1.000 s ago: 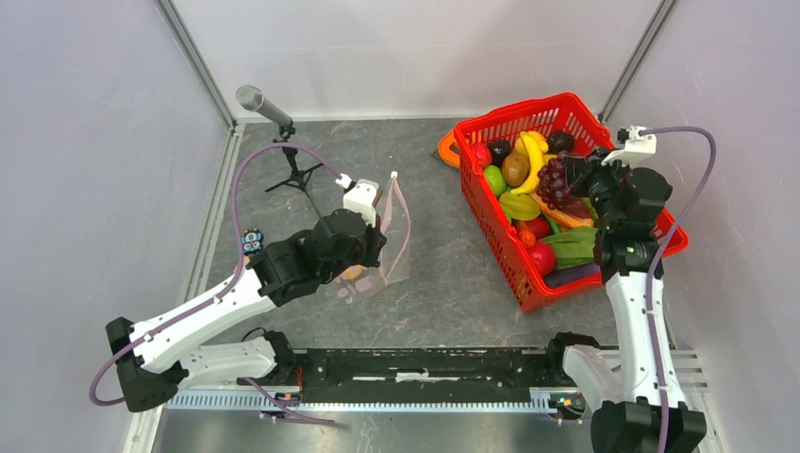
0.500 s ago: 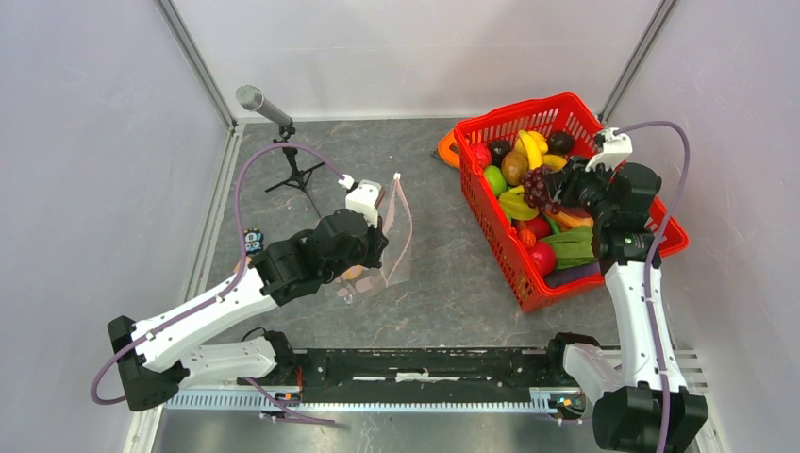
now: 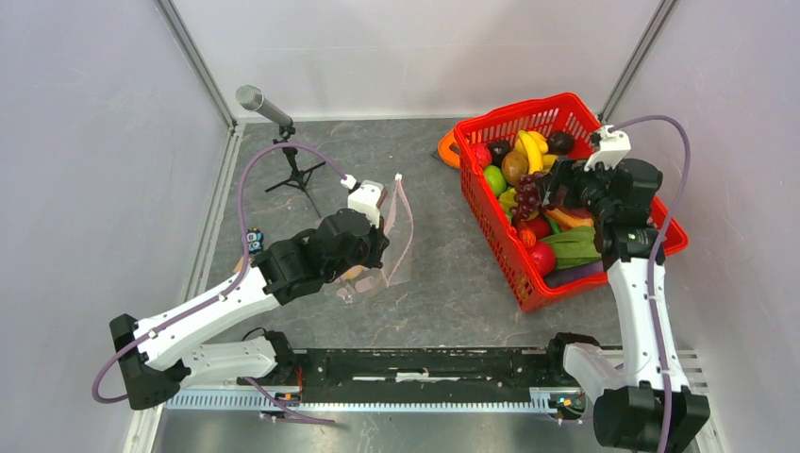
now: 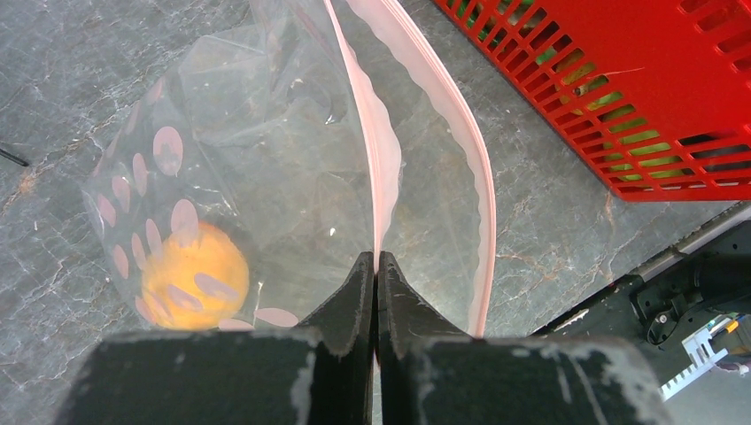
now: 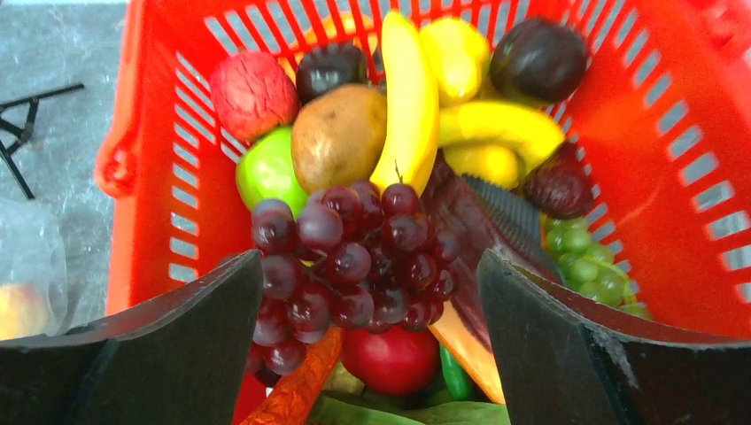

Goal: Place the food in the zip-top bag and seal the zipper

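Left gripper: fingers pressed together, pinching the pale-pink zipper strip of the clear plastic zip-top bag with pale round dots. The bag is held upright on the dark grey marbled table. Its mouth gapes, the free lip bowed away from the pinched one, so the zipper is not sealed. One round orange toy fruit is seen inside, low in the bag.

Right gripper: jaws spread wide over the red plastic mesh basket, which is set right of the bag, apart from it. A purple toy grape bunch is seen between the spread fingers, over the other pieces; finger contact cannot be told.

Further in, a brown toy kiwi and a yellow toy banana are seen. A flat orange ring is seen outside the basket's far-left corner. A grey microphone on a black tripod stands far left.
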`<act>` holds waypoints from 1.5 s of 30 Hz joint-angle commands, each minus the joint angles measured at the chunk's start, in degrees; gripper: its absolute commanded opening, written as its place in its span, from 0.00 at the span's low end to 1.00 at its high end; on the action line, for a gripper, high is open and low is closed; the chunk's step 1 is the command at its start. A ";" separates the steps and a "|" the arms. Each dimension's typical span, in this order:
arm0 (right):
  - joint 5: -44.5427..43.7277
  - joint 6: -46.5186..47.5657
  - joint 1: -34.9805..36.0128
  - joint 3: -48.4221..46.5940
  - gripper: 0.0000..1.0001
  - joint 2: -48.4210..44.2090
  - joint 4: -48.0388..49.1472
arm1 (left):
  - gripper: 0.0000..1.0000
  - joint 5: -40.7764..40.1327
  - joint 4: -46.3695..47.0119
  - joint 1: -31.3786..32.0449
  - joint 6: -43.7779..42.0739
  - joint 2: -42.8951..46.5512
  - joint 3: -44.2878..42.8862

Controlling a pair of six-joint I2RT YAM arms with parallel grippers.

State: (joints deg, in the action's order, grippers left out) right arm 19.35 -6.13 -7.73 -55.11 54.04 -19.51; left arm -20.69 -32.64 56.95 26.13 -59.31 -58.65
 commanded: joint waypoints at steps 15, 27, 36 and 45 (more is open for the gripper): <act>0.91 -8.55 6.67 9.86 0.97 9.49 12.53 | 0.05 0.68 1.88 -0.26 -0.82 0.40 -0.07; -3.82 -7.50 7.38 10.23 0.32 6.51 14.03 | 0.07 0.20 1.79 -0.26 -0.91 0.13 -0.23; -2.82 -8.32 7.40 9.79 0.01 1.45 15.73 | 0.07 0.21 1.71 -0.28 -1.00 0.60 0.02; -0.76 -9.02 7.38 7.23 0.00 -4.63 17.80 | 0.08 -0.05 1.71 -0.26 -0.91 1.17 0.04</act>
State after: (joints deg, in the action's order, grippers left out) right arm 17.54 -14.48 -0.43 -44.75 53.32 -5.28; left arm -20.43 -32.64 56.95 26.13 -59.20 -58.65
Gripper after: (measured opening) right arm 0.036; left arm 0.076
